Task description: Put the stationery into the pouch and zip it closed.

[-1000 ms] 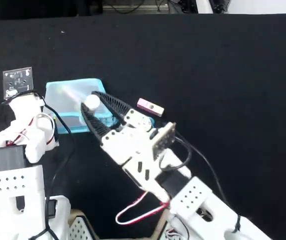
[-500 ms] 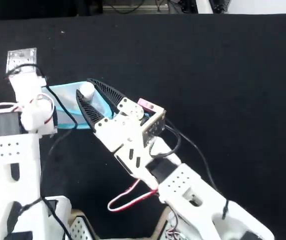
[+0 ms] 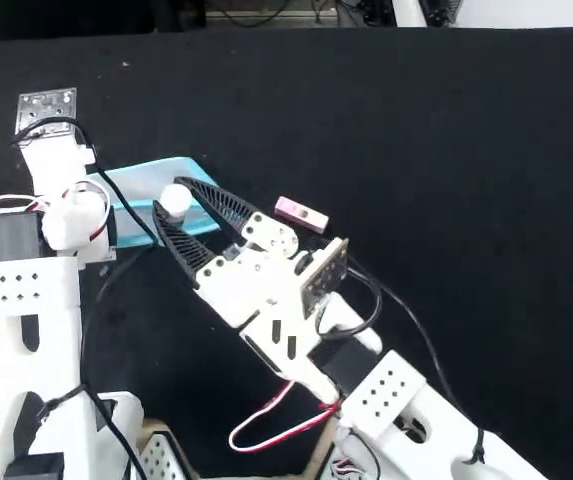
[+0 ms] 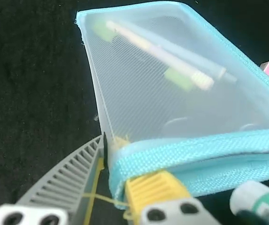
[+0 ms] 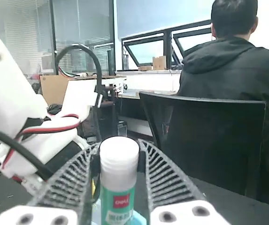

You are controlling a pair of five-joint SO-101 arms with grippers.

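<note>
The right gripper [image 5: 119,152] clamps a glue stick [image 5: 119,187] between both fingers, its white cap at their tips. Just past those tips, the left gripper [image 4: 114,159] pinches the pouch [image 4: 172,108] by its zip-edge corner. Two pens [image 4: 157,52] lie inside, beyond the fingers. A pink eraser [image 3: 301,213] lies beside the right fingers.

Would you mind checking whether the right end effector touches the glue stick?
Touching: the right wrist view shows the right end effector gripping the glue stick's sides.
</note>
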